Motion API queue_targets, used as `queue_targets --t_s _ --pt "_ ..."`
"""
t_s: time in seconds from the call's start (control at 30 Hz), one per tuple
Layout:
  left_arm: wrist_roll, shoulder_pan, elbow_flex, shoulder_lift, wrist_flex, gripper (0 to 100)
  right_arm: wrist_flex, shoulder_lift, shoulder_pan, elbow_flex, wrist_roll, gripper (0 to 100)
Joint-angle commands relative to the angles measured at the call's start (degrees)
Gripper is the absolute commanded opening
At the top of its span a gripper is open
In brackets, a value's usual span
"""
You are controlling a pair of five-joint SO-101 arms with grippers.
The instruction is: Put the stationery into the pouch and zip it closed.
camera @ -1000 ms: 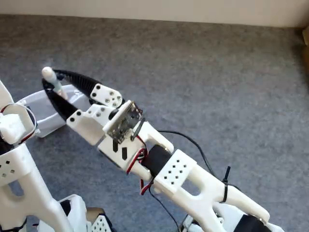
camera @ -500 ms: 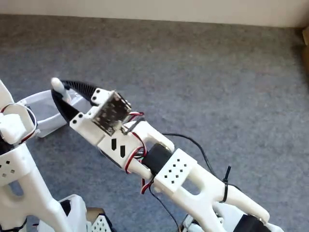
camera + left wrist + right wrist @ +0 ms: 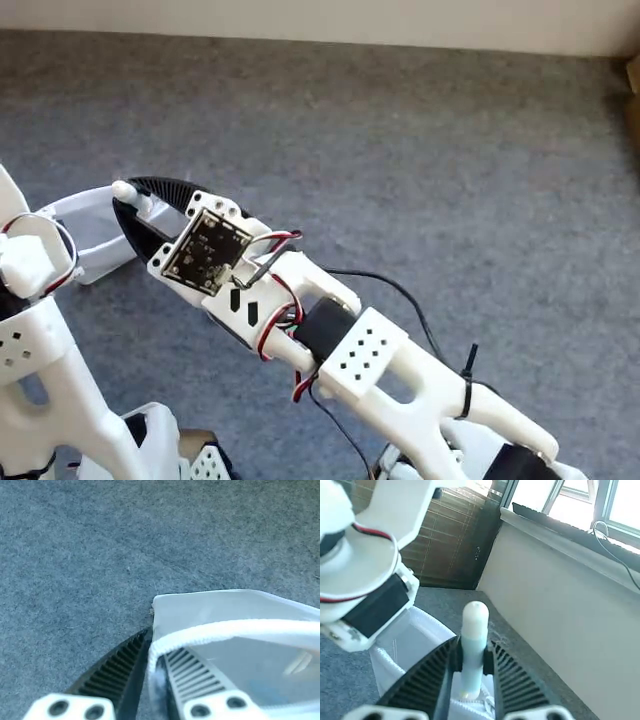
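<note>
**Right gripper** [image 3: 472,655]: jaws closed most of the way on a white stick [image 3: 474,625], gripped at mid-length. Both ends of the stick project beyond the jaws.

**Left gripper** [image 3: 152,645]: jaws closed on the rim of the pouch [image 3: 225,610], at the corner of its mouth. This grip appears to hold the mouth open.

**Position of the pouch:** the pouch [image 3: 85,225] lies on the gray mat [image 3: 450,150], with its open mouth toward the right gripper [image 3: 125,200].

**Governing relation:** the long axis of the white stick [image 3: 125,188] runs crosswise to the jaws. Its rounded end points away from the pouch, and its other end points down at the mouth of the pouch [image 3: 415,642]. That end is at the rim; whether it is past the rim cannot be determined.

**Arm assignment:** the right arm alone carries the stick, directly above the mouth. The left arm is at the pouch rim.

**Next move (assessment):** lower the stick along its own axis into the mouth, then open the jaws. A sideways offset could catch the rim.
</note>
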Motion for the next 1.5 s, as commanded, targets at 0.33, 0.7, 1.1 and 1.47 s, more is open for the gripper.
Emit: queue_targets --t_s 0.33,0.7,1.1,1.47 --pt "0.7 1.2 1.3 0.0 -0.7 1 0.3 -0.4 0.9 -1.3 0.9 0.7" --pt "0.7 1.2 1.3 0.0 -0.7 1 0.3 -0.6 0.9 -1.3 0.9 0.7" --pt "0.7 1.2 1.3 0.0 -0.7 1 0.3 -0.8 0.8 -1.0 0.9 6.0" --pt "0.7 1.2 1.3 0.0 -0.7 1 0.3 -0.8 0.8 -0.8 0.9 12.4"
